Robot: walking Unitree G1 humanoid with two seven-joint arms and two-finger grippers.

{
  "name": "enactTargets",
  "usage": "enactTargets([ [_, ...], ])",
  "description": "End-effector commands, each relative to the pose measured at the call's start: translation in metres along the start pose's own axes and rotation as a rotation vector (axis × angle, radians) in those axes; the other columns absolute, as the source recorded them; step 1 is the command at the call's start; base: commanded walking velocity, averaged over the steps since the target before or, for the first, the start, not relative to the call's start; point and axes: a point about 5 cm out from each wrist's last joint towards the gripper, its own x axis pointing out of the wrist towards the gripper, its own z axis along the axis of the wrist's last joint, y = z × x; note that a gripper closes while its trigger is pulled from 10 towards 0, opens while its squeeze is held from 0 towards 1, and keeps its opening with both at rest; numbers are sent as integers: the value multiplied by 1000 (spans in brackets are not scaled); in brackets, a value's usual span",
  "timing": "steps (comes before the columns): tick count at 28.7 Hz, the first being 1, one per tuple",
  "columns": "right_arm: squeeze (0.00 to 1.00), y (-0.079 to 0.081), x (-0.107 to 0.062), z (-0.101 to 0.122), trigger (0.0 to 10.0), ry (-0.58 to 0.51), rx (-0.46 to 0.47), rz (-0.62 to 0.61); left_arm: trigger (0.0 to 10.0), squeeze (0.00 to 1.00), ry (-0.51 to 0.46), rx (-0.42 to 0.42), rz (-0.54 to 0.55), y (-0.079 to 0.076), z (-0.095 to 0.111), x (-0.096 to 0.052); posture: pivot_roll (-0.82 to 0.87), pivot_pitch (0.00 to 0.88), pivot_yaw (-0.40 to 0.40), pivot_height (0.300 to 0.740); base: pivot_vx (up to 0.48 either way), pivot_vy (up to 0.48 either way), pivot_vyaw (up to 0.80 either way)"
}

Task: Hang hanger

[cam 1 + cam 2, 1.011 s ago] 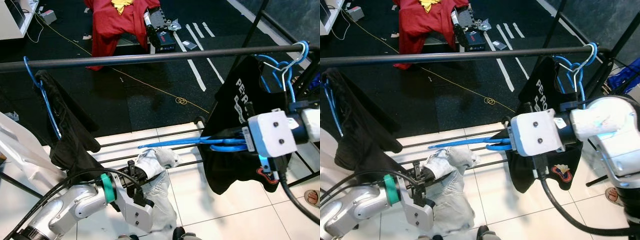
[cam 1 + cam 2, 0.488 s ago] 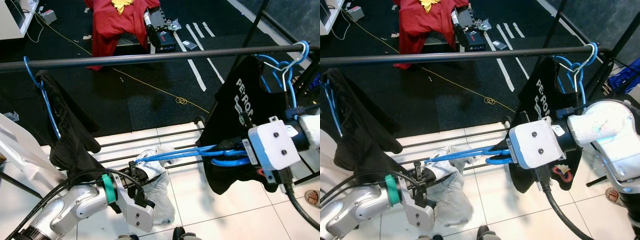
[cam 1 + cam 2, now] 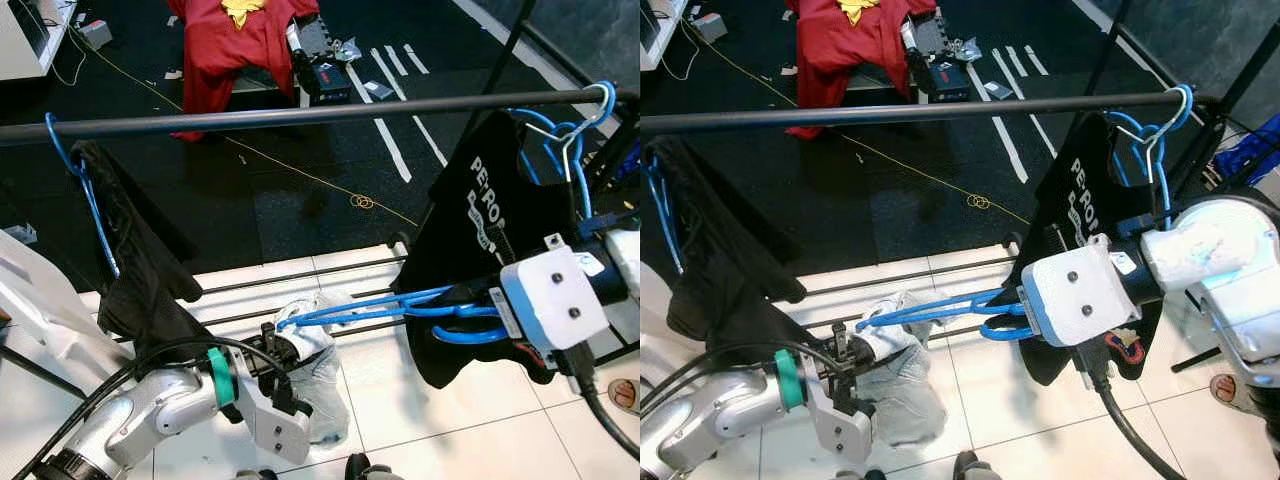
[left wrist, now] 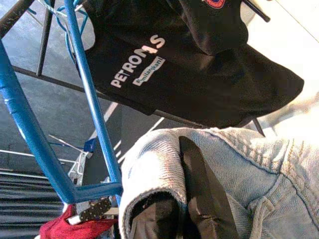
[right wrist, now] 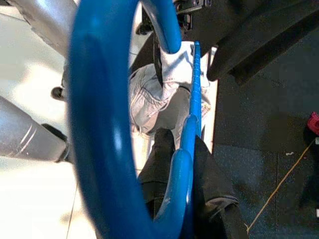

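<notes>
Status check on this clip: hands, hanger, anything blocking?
Right hand shut on blue hanger. Left hand shut on pale jeans, low by the hanger's tip. Rail above, black shirts hung at both ends, middle open.

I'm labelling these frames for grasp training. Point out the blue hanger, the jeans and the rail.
blue hanger (image 3: 370,304), left eye view, on its long arm.
jeans (image 3: 322,375), left eye view, on the hanging pale denim.
rail (image 3: 300,113), left eye view, mid-bar.
</notes>
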Motion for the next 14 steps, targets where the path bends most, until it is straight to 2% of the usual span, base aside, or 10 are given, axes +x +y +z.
enactTargets([
  [1,0,1,0,2,10000,11,-23,23,10000,0,-32,-4,8,-4,5,0,-151,177,39,740,0,0,0],
  [11,0,8,0,-2,10000,64,-46,84,10000,0,-33,0,5,-3,4,0,-153,173,46,740,0,0,0],
  [14,0,15,8,-4,10000,69,-74,149,10000,0,-38,4,6,-2,4,1,-155,173,49,740,0,0,0],
])
